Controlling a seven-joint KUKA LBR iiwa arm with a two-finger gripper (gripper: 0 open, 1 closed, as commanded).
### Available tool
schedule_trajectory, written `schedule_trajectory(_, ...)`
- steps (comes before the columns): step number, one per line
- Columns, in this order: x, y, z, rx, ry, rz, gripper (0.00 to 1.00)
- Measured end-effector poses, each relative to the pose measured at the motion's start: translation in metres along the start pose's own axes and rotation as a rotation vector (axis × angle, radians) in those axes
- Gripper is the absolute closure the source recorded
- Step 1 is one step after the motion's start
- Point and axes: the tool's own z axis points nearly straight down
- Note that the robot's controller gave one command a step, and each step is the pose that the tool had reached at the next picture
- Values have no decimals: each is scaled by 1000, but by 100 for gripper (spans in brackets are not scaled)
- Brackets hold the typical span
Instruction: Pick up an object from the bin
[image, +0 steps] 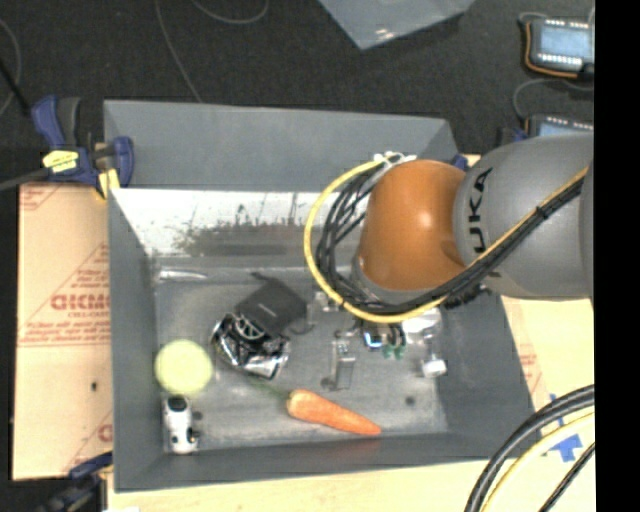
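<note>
Orange-capped arm (420, 230) over grey bin (130, 300) — end effector (385, 362) near carrot (335, 413)

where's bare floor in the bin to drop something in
Bare floor runs along the back wall, behind the black crumpled pack. Another patch lies front right, between the carrot and the right wall, near the claw. Front left is crowded: green ball, white bottle.

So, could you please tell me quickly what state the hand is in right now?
Hand: open, holding nothing.
</note>
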Motion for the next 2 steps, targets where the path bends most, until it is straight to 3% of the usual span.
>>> schedule_trajectory(1,-2,0,-4,0,-8,1,0)
schedule_trajectory(2,41,1,63,-1,-8,-11,0)
